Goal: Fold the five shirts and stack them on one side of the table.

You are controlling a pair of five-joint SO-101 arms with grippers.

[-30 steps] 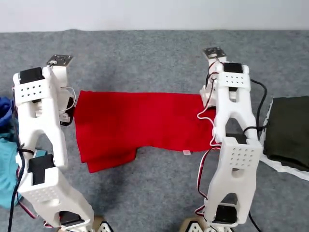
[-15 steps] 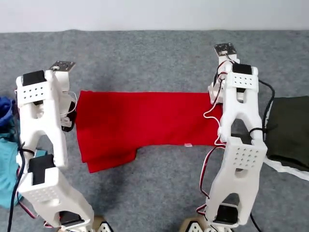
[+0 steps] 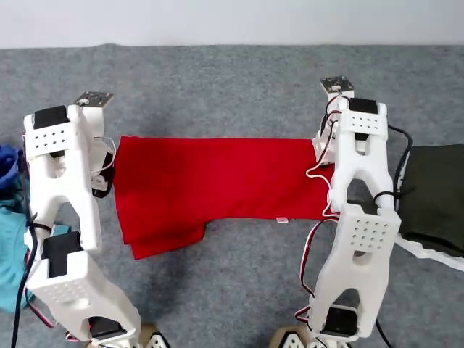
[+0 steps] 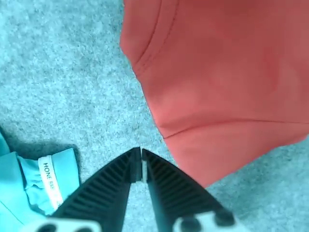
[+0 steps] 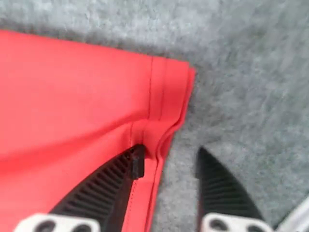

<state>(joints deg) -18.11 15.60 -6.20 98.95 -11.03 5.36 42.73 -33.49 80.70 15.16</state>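
Note:
A red shirt [image 3: 217, 185] lies spread flat across the middle of the grey table. The left arm [image 3: 61, 167] stands at its left edge and the right arm [image 3: 359, 167] at its right edge. My left gripper [image 4: 141, 155] is shut on nothing, over bare carpet just beside the red shirt [image 4: 217, 72]. My right gripper [image 5: 169, 162] is open at a hemmed corner of the red shirt [image 5: 72, 96]. One fingertip [image 5: 137, 162] rests on the hem and the other is over the carpet.
A folded dark green shirt [image 3: 435, 196] lies at the right edge on something white [image 3: 424, 254]. A teal shirt [image 3: 11, 254] and a blue one [image 3: 6, 167] are bunched at the left edge. The teal shirt [image 4: 29, 188] lies close to the left gripper.
The right arm moved to the right and the red shirt's right edge went with it, straightening the lower hem. The left arm shifted only slightly.

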